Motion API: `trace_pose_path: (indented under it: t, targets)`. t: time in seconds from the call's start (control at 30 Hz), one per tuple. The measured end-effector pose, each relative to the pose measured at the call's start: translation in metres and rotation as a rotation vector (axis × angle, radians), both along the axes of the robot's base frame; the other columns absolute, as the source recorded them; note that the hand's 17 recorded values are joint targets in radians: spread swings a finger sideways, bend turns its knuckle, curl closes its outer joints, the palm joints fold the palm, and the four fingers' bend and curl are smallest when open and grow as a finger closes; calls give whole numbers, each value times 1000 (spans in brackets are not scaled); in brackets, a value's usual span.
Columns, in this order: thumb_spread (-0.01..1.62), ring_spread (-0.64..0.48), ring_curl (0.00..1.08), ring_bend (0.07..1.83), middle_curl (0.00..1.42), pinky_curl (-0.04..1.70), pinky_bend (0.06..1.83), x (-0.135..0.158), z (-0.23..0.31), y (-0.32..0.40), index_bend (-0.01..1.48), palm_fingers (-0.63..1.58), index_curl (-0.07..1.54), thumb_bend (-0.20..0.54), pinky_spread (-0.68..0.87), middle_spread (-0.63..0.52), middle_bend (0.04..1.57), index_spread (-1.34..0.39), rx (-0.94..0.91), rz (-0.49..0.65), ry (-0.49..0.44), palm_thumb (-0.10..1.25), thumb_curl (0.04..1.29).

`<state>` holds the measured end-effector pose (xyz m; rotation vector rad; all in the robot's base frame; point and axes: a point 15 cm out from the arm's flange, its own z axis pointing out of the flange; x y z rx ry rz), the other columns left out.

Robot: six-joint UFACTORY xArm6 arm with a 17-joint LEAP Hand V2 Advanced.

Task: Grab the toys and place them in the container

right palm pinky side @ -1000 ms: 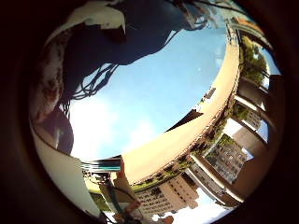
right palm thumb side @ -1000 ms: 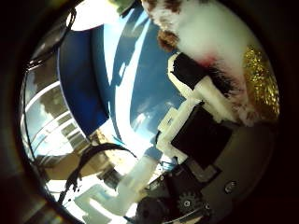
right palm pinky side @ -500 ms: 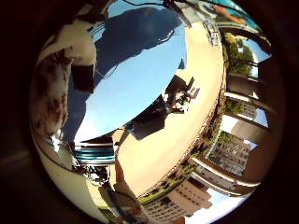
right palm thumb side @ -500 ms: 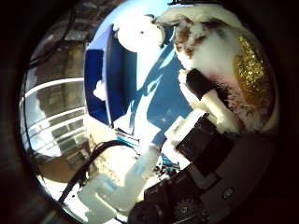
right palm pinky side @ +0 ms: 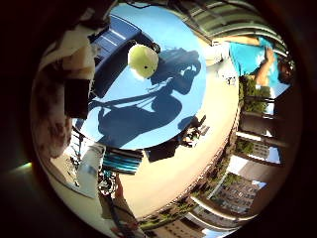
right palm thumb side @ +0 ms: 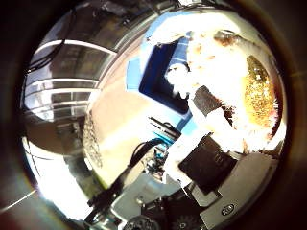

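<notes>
In the right thumb side palm view, my hand is shut on a plush toy. The toy is white with brown patches and a shiny gold part, and it lies close against the palm under my white and black fingers. Past the toy is a dark blue container on a light blue table. In the right little finger side palm view, a yellow-green ball lies on the light blue table beside the arm's shadow. The plush toy's speckled edge shows beside the palm.
A dark blue bin edge sits between the ball and my hand. A tan floor surrounds the table, with a small dark stand on it near the table's edge. Railings and buildings lie beyond.
The whole picture has swung, so the hand has turned and moved with the plush toy still held. The ball has come into view, and the blue container looks farther off.
</notes>
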<state>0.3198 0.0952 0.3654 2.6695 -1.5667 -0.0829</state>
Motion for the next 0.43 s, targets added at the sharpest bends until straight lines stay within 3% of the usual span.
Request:
trace_pose_path:
  t: [0.2,0.27,0.3,0.33,0.37,0.4,0.43]
  targets:
    - [1184,-144,907,1527,1094,998,1512,37,-42,54,988,665,245,-34,100,-240,1300,-998,97,-12,17,916,622]
    - [1171,-110,865,1492,1053,984,1435,42,-53,58,1018,669,279,-42,112,-225,1239,-920,100,-19,37,881,609]
    - [1158,-78,811,1374,980,953,1389,41,-58,58,1004,567,299,-43,147,-207,1094,-778,95,-18,53,853,595]
    - [1158,-78,811,1374,980,953,1389,39,-62,59,1004,567,299,-43,147,-207,1094,-778,87,-14,71,853,595]
    - [1149,-29,801,1286,909,960,1370,36,-66,58,913,198,310,-39,186,-185,904,-617,77,-11,92,836,582]
    - [1146,28,751,1164,843,928,1309,33,-71,57,875,-31,307,-35,219,-159,777,-535,68,-7,116,831,574]
    - [1145,49,731,1119,814,916,1281,31,-75,55,871,-87,311,-35,236,-149,729,-506,61,-5,135,826,569]
